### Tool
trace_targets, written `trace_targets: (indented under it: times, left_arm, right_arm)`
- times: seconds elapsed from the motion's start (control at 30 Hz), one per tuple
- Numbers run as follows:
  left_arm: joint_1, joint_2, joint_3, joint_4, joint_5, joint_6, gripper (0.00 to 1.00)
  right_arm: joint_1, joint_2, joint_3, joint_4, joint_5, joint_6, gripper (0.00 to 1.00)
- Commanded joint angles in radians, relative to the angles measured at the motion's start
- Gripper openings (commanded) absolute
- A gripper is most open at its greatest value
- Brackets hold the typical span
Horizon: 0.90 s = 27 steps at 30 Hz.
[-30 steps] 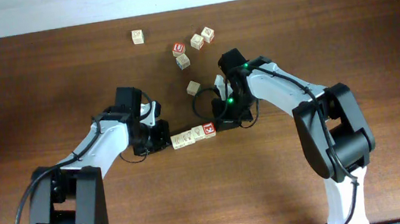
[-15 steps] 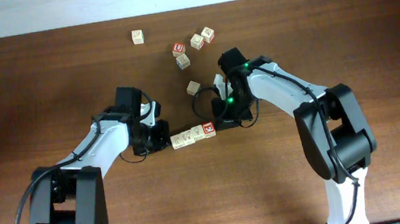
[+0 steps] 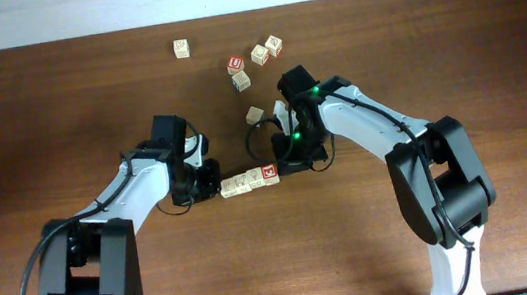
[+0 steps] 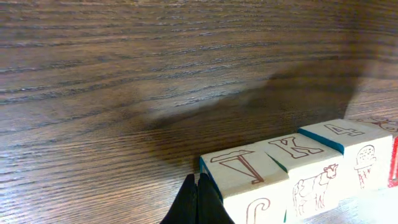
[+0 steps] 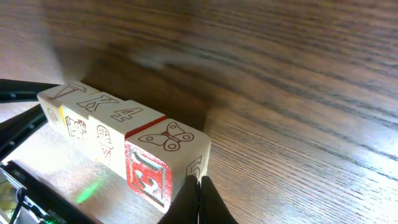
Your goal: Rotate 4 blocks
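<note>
Several pale-wood blocks lie pressed side to side in a short row at mid-table. In the left wrist view their faces read V, K and 4. The right end block carries a butterfly face and a red letter face. My left gripper is shut, its tip against the V block's end. Also shut, my right gripper has its tip touching the butterfly block's outer face. Neither gripper holds anything.
Loose blocks lie farther back: one alone, a red-topped one, a cluster beside it, and a single block near my right arm. A black cable loops close to that block.
The right gripper has pushed leftward, and the row of blocks has slid a little to the left against the left gripper. Both grippers stay shut.
</note>
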Motion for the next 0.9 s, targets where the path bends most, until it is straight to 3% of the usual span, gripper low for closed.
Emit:
trace_targets:
  times: [0.0,0.7,0.87]
  left_arm:
    - [-0.01,0.007,-0.006,0.006,0.065,-0.006,0.0]
    - [-0.01,0.007,-0.006,0.006,0.065,-0.006,0.0]
    - [-0.014,0.007,-0.006,0.078,0.045,-0.006,0.0]
  right_arm:
    - [0.042,-0.05,0.027,0.006,-0.056,-0.003,0.04]
    - [0.089,-0.1,0.034,0.03,-0.028,0.02,0.04]
    - [0.089,-0.089,0.034,0.05,0.041,0.035,0.04]
